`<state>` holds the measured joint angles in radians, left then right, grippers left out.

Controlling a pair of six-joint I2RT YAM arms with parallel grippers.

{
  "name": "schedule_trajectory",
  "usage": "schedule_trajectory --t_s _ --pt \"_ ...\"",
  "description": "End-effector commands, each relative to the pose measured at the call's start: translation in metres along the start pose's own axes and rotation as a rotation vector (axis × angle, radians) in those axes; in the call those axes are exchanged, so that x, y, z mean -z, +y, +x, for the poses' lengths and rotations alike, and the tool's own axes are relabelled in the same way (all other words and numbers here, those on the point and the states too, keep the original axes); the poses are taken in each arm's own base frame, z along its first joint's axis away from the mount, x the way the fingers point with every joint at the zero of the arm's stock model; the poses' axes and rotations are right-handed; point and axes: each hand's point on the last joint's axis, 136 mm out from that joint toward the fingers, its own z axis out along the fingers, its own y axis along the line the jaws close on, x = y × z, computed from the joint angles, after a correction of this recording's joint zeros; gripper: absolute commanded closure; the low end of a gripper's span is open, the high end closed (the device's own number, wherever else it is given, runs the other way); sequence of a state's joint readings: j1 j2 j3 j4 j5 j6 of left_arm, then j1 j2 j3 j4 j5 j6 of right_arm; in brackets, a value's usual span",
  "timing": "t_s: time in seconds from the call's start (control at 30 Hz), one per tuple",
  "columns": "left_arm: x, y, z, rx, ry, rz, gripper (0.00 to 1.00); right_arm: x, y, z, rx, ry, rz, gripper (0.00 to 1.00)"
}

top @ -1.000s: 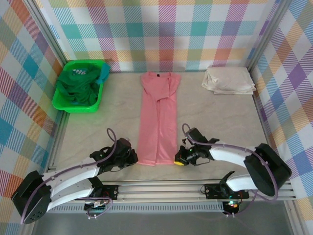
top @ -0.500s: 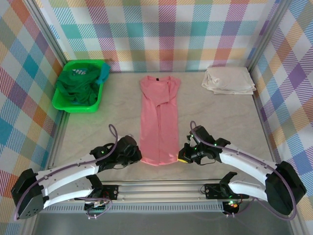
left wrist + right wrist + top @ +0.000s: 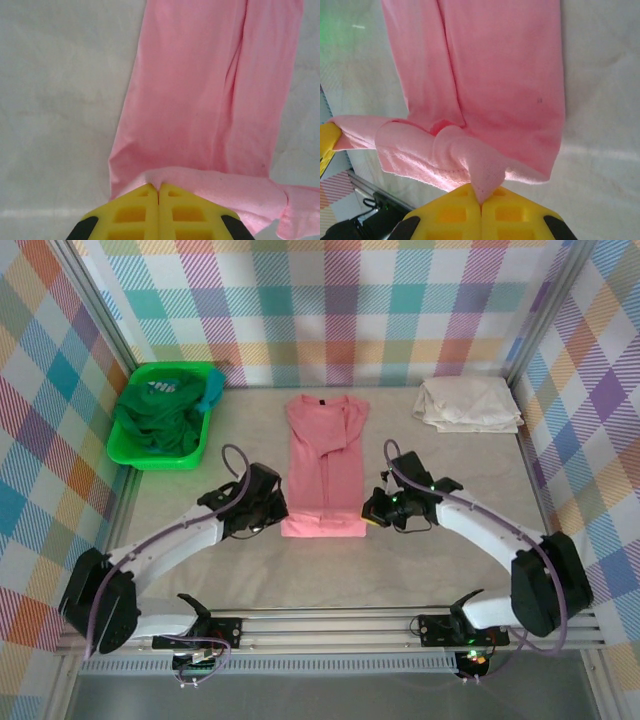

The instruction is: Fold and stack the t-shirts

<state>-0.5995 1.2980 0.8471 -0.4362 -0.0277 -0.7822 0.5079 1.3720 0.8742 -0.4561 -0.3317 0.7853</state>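
A salmon-pink t-shirt [image 3: 325,460] lies in a narrow strip mid-table, collar at the far end. Its near hem is lifted and carried over its own body, so the strip now ends in a fold [image 3: 322,528]. My left gripper [image 3: 277,510] is shut on the hem's left corner [image 3: 150,176]. My right gripper [image 3: 371,512] is shut on the hem's right corner [image 3: 485,181]. The hem sags between the two grips. A folded cream-white t-shirt [image 3: 467,404] rests at the far right. Dark green and teal t-shirts [image 3: 160,418] are heaped in the bin.
A bright green plastic bin [image 3: 130,455] stands at the far left by the wall. Plaid walls close three sides. A metal rail [image 3: 330,625] runs along the near edge. Bare tabletop [image 3: 440,560] shows on either side of the pink strip.
Both grippers have carried the pink shirt's near hem away from the near edge toward the collar. The strip has become shorter, doubled over itself at its near end.
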Motion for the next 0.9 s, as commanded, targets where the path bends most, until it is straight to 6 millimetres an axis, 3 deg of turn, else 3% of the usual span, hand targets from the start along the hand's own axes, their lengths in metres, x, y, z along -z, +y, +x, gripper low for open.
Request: schedule_trajectory --t_s 0.0,0.2,0.77,0.8,0.87 --pt "-0.01 -0.008 -0.023 -0.085 -0.025 0.005 1.0 0.001 0.005 -0.027 0.063 -0.043 0.001 1.0" --pt "-0.031 -0.032 -0.061 -0.165 -0.038 -0.016 1.0 -0.009 0.015 -0.063 0.088 -0.066 -0.008 1.0" --pt "-0.093 -0.033 -0.138 -0.177 -0.044 -0.085 0.99 -0.036 0.022 -0.162 0.059 -0.106 -0.012 1.0" --pt "-0.096 -0.037 -0.149 -0.18 -0.055 -0.084 0.88 -0.039 0.025 -0.171 0.056 -0.111 -0.019 0.98" --pt "-0.109 -0.04 -0.174 -0.182 -0.067 -0.107 0.6 -0.043 0.032 -0.197 0.04 -0.111 -0.033 0.74"
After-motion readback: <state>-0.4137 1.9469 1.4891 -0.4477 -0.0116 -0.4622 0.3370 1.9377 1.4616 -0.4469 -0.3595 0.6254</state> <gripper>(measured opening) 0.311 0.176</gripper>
